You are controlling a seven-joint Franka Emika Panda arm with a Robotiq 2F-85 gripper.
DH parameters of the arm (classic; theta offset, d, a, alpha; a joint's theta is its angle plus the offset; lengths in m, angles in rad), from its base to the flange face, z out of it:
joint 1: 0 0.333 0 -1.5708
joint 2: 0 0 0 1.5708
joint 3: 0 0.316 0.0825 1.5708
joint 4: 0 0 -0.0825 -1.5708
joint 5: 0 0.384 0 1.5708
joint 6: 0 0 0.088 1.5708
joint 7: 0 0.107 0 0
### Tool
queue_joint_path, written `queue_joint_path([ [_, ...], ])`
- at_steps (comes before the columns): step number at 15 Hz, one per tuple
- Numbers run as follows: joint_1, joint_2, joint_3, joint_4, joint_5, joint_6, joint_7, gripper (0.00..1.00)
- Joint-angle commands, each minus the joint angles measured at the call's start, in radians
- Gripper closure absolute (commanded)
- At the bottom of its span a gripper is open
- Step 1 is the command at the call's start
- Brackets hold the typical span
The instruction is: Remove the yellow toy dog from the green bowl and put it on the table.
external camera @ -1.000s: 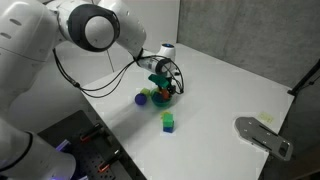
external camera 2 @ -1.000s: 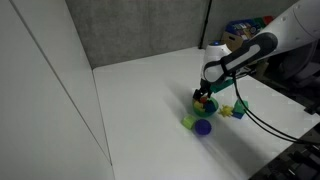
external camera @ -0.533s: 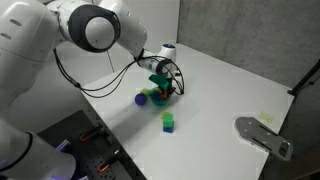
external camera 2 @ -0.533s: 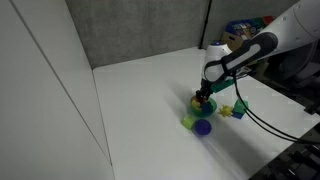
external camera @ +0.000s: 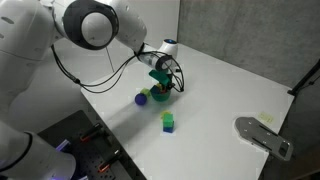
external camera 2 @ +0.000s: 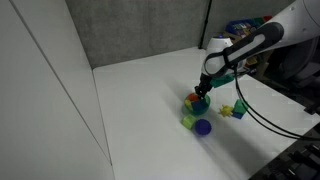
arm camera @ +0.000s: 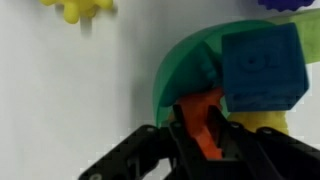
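In the wrist view the green bowl [arm camera: 185, 70] stands on the white table [arm camera: 60, 90] and holds a blue cube [arm camera: 262, 65]. A yellow piece [arm camera: 265, 122] shows under the cube; it is probably the yellow toy dog, mostly hidden. My gripper [arm camera: 203, 125] reaches into the bowl's near side, shut on an orange piece [arm camera: 200, 105]. Whether this orange piece belongs to the yellow one I cannot tell. In both exterior views the gripper [external camera: 160, 86] [external camera 2: 200, 92] hangs over the bowl [external camera: 162, 97] [external camera 2: 199, 106].
A separate yellow lumpy toy [arm camera: 75, 8] [external camera 2: 225, 111] [external camera 2: 227, 110] lies on the table beside a green cube [external camera: 168, 124]. A purple ball [external camera: 141, 98] [external camera 2: 203, 127] sits close to the bowl. A grey metal fixture [external camera: 262, 135] stands at the table's edge.
The jaws have closed from wide open onto the orange piece in the bowl. The hand has shifted slightly upward over the bowl.
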Motion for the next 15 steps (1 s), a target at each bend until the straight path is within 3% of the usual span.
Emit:
queue_joint_path([
  [1, -0.034, -0.096, 0.039, -0.065, 0.040, -0.012, -0.055, 1.00],
  [7, -0.068, -0.177, 0.067, -0.110, 0.095, -0.015, -0.116, 0.98],
  [8, -0.070, -0.180, 0.065, -0.113, 0.096, -0.015, -0.122, 0.72],
  [9, -0.067, -0.180, 0.055, -0.116, 0.091, -0.009, -0.119, 0.71],
  [15, -0.079, -0.191, 0.057, -0.167, 0.098, -0.038, -0.117, 0.25],
])
